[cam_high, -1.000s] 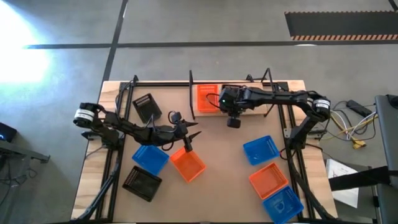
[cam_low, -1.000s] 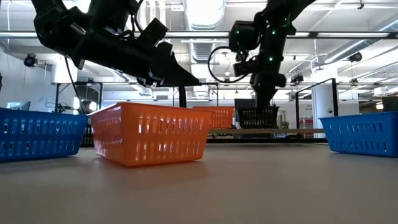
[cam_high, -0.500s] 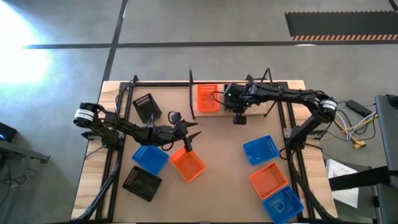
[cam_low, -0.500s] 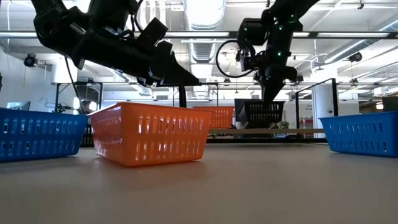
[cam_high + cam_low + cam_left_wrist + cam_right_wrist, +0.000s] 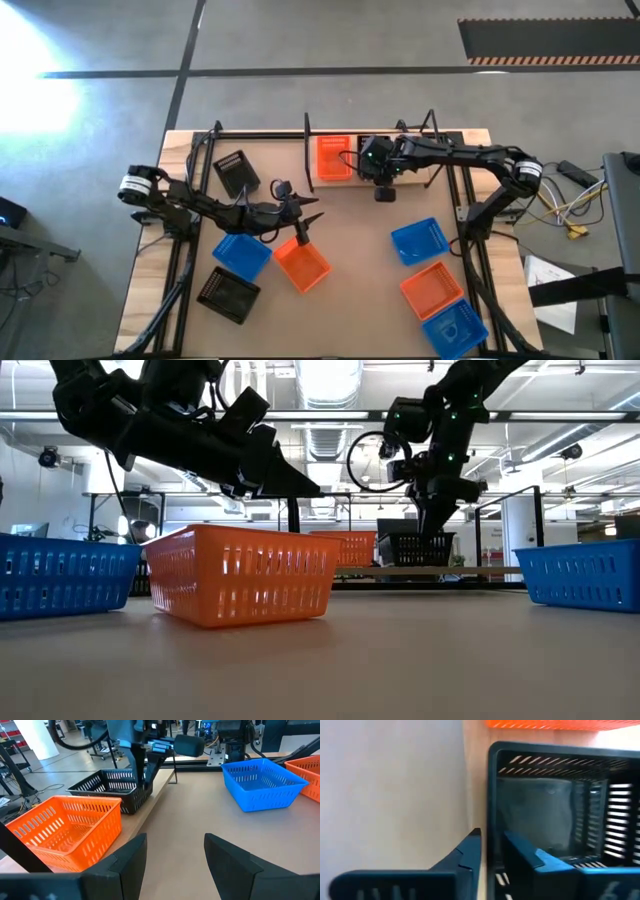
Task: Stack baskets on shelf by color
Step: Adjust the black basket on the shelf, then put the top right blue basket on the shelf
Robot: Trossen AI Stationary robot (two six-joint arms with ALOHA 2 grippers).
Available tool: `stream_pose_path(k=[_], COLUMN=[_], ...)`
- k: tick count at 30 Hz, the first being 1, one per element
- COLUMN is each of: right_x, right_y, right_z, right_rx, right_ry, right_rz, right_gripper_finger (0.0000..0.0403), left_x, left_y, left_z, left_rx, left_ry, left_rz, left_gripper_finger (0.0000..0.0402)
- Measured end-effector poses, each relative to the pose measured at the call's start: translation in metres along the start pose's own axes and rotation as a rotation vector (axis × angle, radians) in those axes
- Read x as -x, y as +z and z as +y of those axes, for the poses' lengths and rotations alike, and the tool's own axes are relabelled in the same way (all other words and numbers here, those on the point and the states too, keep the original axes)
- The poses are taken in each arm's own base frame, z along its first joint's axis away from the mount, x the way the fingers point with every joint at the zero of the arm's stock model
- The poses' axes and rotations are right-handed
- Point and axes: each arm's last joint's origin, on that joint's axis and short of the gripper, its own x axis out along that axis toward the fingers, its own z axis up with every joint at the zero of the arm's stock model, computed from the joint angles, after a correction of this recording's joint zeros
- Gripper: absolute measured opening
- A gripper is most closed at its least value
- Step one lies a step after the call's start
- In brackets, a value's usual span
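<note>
Now the right gripper [image 5: 487, 852] lets go of the black basket's [image 5: 555, 805] wall, one finger inside, one outside, on the shelf [image 5: 410, 176]. Nearby the left gripper [image 5: 175, 857] hangs open, holding nothing.

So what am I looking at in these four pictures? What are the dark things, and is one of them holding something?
They are two robot arms at a wooden table. One camera looks straight down, one sits at table height, and one rides on each wrist. Orange, blue and black baskets lie about. The right gripper is at the shelf, its fingers astride the wall of a black basket beside an orange basket there. The left gripper hangs open above another orange basket, holding nothing.
</note>
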Motion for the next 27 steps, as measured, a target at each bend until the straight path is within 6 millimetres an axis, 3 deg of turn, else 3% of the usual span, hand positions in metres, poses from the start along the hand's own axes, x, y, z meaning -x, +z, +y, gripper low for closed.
stream_pose_path(k=[5, 10, 13, 17, 22, 27], right_x=[0.029, 0.073, 0.095, 0.108, 0.108, 0.104], right_y=[0.003, -0.006, -0.018, -0.039, -0.058, -0.063], right_z=[-0.002, 0.015, 0.040, 0.080, 0.130, 0.168], right_rx=[-0.020, -0.174, -0.261, -0.347, -0.472, -0.583], right_ry=[-0.123, -0.161, -0.124, -0.027, 0.112, 0.203], right_rz=[-0.049, -0.166, -0.245, -0.291, -0.256, -0.177], right_gripper_finger=[0.0130, 0.0141, 0.0133, 0.0117, 0.0096, 0.0069], left_x=[0.000, 0.000, 0.000, 0.000, 0.000, 0.000], left_y=[0.000, 0.000, 0.000, 0.000, 0.000, 0.000], left_z=[0.000, 0.000, 0.000, 0.000, 0.000, 0.000], left_rx=[-0.001, 0.000, -0.001, -0.002, -0.003, -0.003], left_ry=[0.000, 0.000, 0.000, 0.000, 0.000, 0.000], left_rz=[0.000, 0.000, -0.002, -0.002, -0.002, -0.001], left_gripper_finger=[0.0183, 0.0183, 0.0183, 0.0183, 0.0183, 0.0183])
